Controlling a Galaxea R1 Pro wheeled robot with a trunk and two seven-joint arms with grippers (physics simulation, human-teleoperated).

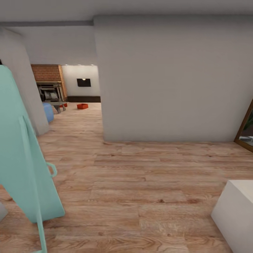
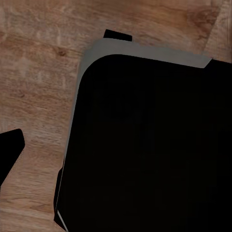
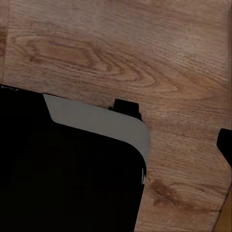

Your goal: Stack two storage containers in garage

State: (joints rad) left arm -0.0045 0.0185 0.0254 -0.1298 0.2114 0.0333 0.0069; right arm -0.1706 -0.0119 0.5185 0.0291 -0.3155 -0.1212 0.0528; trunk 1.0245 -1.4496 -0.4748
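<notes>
from my head camera, one orange-red storage container (image 1: pixel 82 106) sits on the light wood plank floor (image 1: pixel 140 175) far off at the upper left of the frame, near the brick fireplace (image 1: pixel 47 82); a second red bit (image 1: pixel 65 104) shows just left of it, by a grey table (image 1: pixel 58 105). a big grey wall (image 1: pixel 168 77) fills the middle, a mint-green panel (image 1: pixel 21 151) the left edge.

my left wrist camera shows a black, grey-edged base (image 2: pixel 145 145) over planks; my right wrist shows the same base (image 3: pixel 67 164). i cannot tell how open either gripper is.
</notes>
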